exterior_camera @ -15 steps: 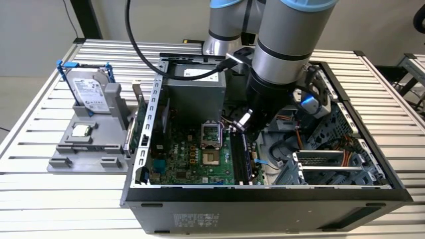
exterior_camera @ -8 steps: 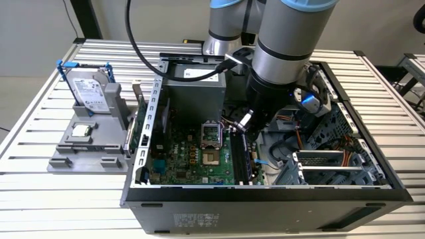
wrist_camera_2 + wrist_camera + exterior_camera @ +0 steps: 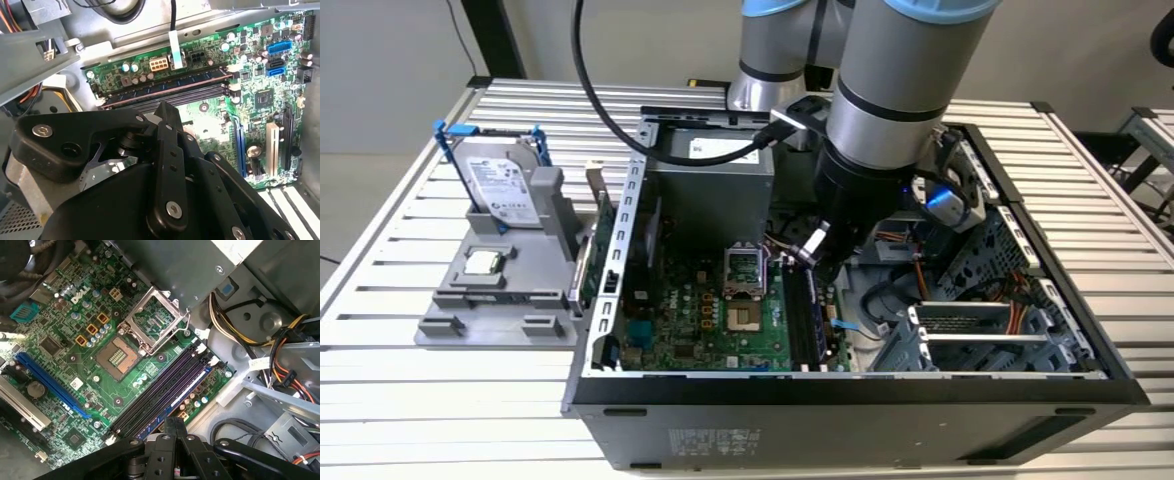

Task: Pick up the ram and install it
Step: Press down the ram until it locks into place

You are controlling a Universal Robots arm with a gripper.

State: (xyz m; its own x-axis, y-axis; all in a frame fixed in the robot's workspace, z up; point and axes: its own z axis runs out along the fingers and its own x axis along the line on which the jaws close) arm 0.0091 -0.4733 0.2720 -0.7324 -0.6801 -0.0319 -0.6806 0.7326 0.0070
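Exterior view has my gripper (image 3: 811,252) down inside the open PC case (image 3: 854,385), right over the memory slots (image 3: 803,315). Its fingers look pinched together with nothing between them. RAM stick (image 3: 165,86) sits seated in the slots, by the CPU socket (image 3: 120,357).

A slatted metal worktop (image 3: 400,400) is carrying everything in front of me. An open computer case (image 3: 854,410) is lying on its side across the middle of it, reaching toward the exterior view's right. Just beside the case, on the exterior view's left, a grey holder block (image 3: 494,300) is sitting on the slats, propping up a silver hard drive with blue rails (image 3: 500,185) and cradling a small square processor chip (image 3: 483,263).
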